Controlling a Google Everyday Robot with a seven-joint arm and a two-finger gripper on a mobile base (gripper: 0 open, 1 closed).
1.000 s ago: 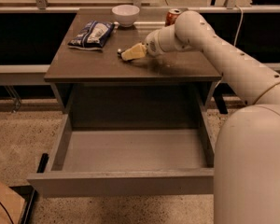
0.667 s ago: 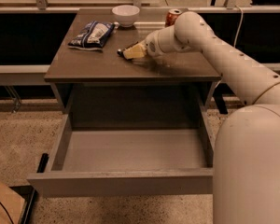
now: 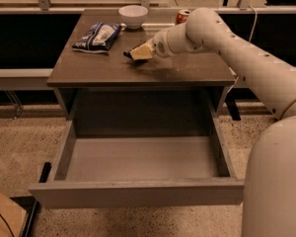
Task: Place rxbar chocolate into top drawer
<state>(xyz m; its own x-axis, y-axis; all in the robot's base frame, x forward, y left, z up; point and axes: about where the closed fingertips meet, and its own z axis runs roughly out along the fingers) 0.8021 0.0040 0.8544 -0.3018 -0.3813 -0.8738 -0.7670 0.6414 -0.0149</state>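
Brown-topped cabinet with the grey top drawer pulled open below it. The gripper sits low over the tabletop against a dark sliver, apparently the rxbar chocolate, and has shifted slightly over the past second; whether it is spread or clamped on the bar cannot be told. By this reading the pick-up is unfinished and the carry to the drawer remains.

Pincer over cabinet top — top drawer open
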